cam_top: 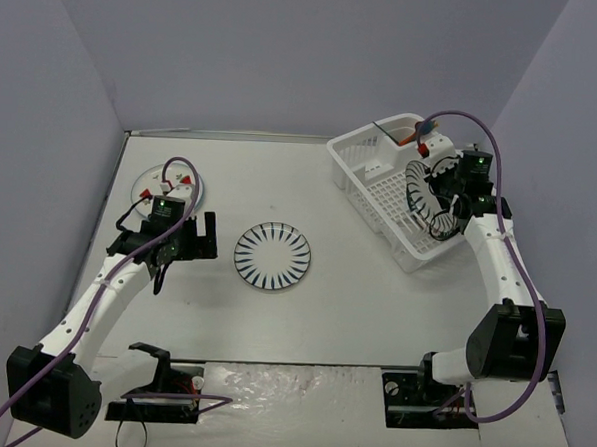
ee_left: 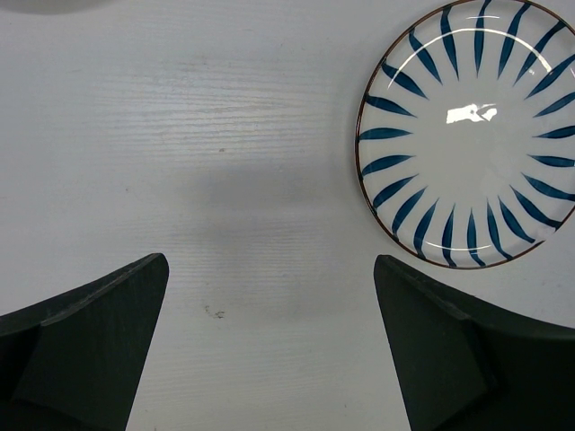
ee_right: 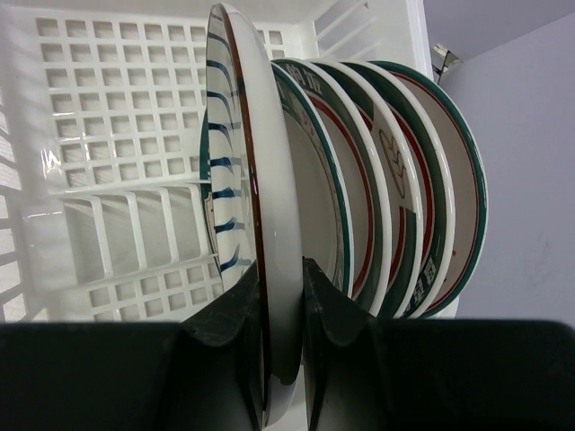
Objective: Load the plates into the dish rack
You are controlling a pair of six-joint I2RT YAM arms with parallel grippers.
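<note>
Nearest, find the left end effector (ee_left: 269, 278) spread wide and holding nothing, hanging over bare counter (cam_top: 354, 307). Just to its right, see a blue radial-striped plate (cam_top: 273, 256) lying flat; beyond the arm, a strawberry plate (cam_top: 170, 187), flat too. Expect trouble picking up either: flat on a smooth top, with only a thin rim to catch, so likely to skid away or tip off one finger unless approached low and from the edge.

Farther off, at the dish rack (cam_top: 388, 200), find the right end effector (ee_right: 283, 301) pinched nearly shut on the upper rim of a second striped plate (ee_right: 256, 162), held on edge inside the basket. Close beside it, note several green-and-red rimmed plates (ee_right: 404, 180) already standing in a tight row. Cannot tell whether the held plate's bottom edge sits in a slot. Judge the main risk here: letting go too early and dropping it sideways against its neighbour, toppling the row; or dragging the rim along on withdrawal and knocking the nearest plate. Keep clear also of the utensil cup (cam_top: 408, 134) at the far corner.
</note>
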